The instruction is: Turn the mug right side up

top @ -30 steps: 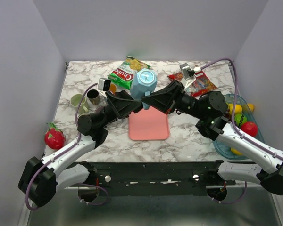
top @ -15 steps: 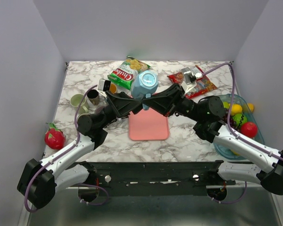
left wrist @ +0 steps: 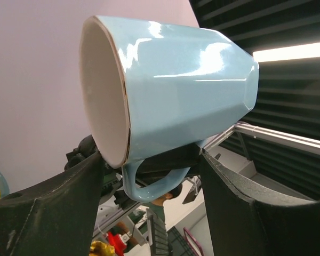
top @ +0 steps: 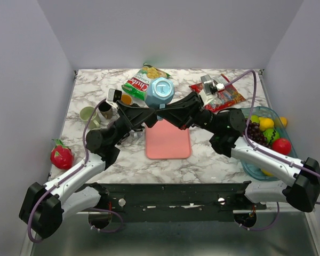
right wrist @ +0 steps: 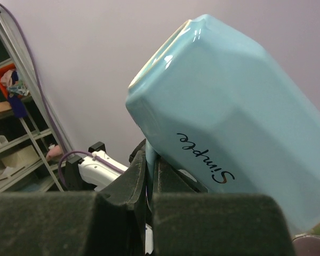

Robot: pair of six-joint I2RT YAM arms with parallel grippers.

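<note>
The light blue mug (top: 160, 92) hangs in the air above the far end of the pink mat (top: 168, 145). It is tipped, with its base toward the top camera. In the left wrist view the mug (left wrist: 170, 90) lies on its side, its white mouth to the left and its handle hanging down. My right gripper (top: 169, 109) is shut on the mug's handle, which is pinched between its fingers in the right wrist view (right wrist: 150, 165), with the mug body (right wrist: 234, 112) above. My left gripper (top: 151, 110) is open, its fingers (left wrist: 53, 202) spread on either side of the handle without gripping it.
A green chips bag (top: 143, 80) and a red snack packet (top: 224, 96) lie at the back. Two small cups (top: 88, 113) stand at the left. A red dragon fruit (top: 61, 156) lies near the left edge. A blue fruit bowl (top: 253, 165) stands at the right.
The mug has shifted slightly left and back and has tipped, so its base now faces the top camera more. Both arms moved with it, and the right keeps its hold.
</note>
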